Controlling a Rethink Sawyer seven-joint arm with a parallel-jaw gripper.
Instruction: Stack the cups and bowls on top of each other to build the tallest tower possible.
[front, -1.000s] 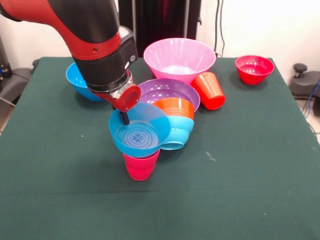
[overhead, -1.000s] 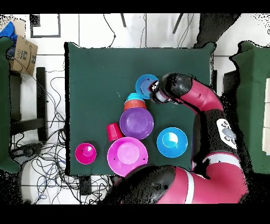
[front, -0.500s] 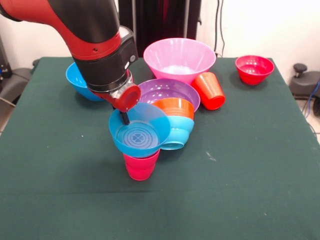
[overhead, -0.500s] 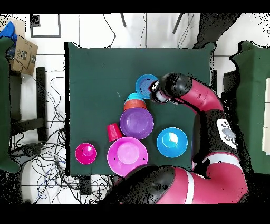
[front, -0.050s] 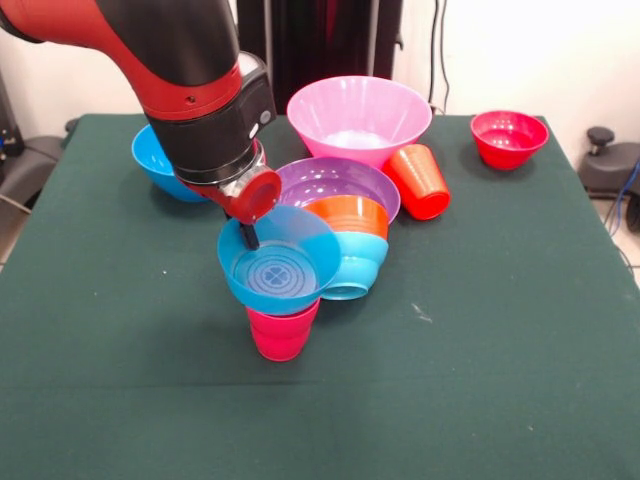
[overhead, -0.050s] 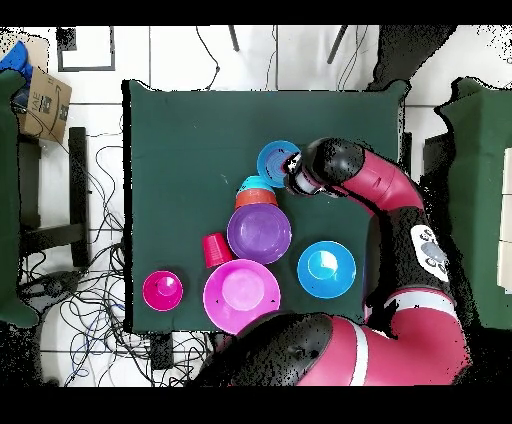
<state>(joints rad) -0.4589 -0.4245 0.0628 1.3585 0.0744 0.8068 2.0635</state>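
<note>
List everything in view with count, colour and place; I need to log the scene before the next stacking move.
Small blue bowl: one, sitting tilted on the pinkish-red cup.
Pinkish-red cup: one, upright, front of the cluster.
Orange bowl: one, nested in the light-blue bowl.
Purple bowl: one, behind those.
Pink bowl: one, large, far centre.
Orange-red cup: one, tilted beside the pink bowl.
Red bowl: one, far right corner.
Deep blue bowl: one, behind the arm.
Table: green cloth.
Gripper: at the small blue bowl's rim.

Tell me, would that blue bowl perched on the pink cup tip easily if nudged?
Probably. The blue bowl is wider than the pink cup beneath and already sits tilted. It looks like light, glossy plastic, so it may slide off.
</note>
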